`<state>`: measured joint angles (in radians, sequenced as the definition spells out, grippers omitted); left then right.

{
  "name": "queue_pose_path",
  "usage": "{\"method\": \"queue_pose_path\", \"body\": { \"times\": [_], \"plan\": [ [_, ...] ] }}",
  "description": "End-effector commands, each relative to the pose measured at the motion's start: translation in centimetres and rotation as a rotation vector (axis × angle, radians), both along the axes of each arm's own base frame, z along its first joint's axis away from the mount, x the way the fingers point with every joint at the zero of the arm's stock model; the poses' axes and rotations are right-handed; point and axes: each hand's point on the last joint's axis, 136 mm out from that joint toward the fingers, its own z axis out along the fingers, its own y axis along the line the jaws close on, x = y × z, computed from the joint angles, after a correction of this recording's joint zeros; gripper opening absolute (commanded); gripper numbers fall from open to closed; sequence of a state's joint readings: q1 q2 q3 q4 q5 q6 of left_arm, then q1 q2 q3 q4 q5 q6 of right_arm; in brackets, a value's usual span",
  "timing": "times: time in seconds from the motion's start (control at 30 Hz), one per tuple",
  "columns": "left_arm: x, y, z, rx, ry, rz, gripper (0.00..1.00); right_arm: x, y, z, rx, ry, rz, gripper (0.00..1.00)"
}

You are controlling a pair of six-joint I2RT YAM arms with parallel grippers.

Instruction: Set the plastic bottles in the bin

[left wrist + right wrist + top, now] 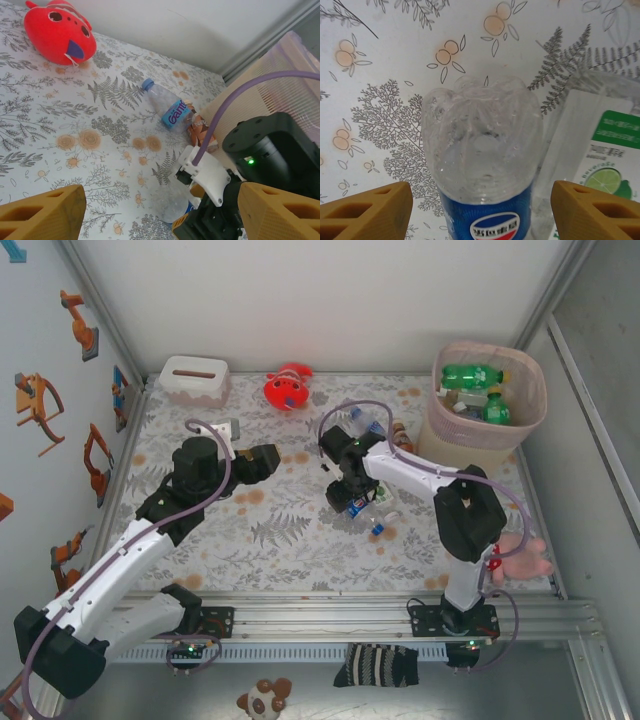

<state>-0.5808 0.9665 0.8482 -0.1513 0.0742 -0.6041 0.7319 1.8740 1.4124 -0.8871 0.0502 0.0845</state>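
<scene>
- Clear plastic, blue label: we have the Pepsi bottle (482, 165) lying on the fern-print tablecloth (385, 30), right between the orange fingers (365, 210) of the right gripper (480, 215). The jaws are spread wide, with a gap on each side.
- Just beside it, on the right in the wrist view, lies a lime-label bottle (600, 145), also clear.
- Over to the left gripper (160, 220): it is parted too, holding nothing, above the table.
- Ahead of it we spot a blue-capped bottle (167, 107) lying near the foot of the pink bin (285, 102).
- From above, that bin stands in the far right corner, with green bottles (468, 374) inside.
- A red plush toy (288, 388) sits at the far edge.
</scene>
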Motion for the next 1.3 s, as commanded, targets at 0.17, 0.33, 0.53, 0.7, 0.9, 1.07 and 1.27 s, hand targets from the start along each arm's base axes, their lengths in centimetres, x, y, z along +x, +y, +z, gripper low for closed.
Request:
{"method": "queue_pose_path", "body": {
  "times": [0.17,0.33,0.53,0.7,0.9,1.07,1.27],
  "plan": [
    [0.3,0.0,0.0,-0.009,0.008,0.007,0.79,-0.8,0.1,-2.5,-0.003,0.049,-0.002,0.73],
    [0.3,0.0,0.1,-0.013,0.007,0.008,0.79,-1.3,0.0,-3.8,-0.011,0.077,-0.015,0.73],
    [0.4,-0.1,-0.2,-0.009,0.013,0.005,0.79,-1.3,0.1,-4.0,-0.009,0.083,-0.023,0.71],
    [0.5,-0.2,-0.3,-0.011,0.017,0.003,0.79,-1.2,0.1,-3.9,-0.008,0.081,-0.023,0.67],
    [0.5,-0.1,-0.5,-0.008,0.018,0.008,0.79,-1.1,0.3,-3.4,0.000,0.075,-0.028,0.63],
    [0.5,0.0,-0.5,-0.008,0.018,0.011,0.79,-0.9,0.6,-2.5,0.024,0.064,-0.038,0.61],
    [0.5,0.0,-0.5,-0.008,0.018,0.009,0.79,-0.8,0.9,-1.3,0.050,0.054,-0.043,0.59]
  ]
}}
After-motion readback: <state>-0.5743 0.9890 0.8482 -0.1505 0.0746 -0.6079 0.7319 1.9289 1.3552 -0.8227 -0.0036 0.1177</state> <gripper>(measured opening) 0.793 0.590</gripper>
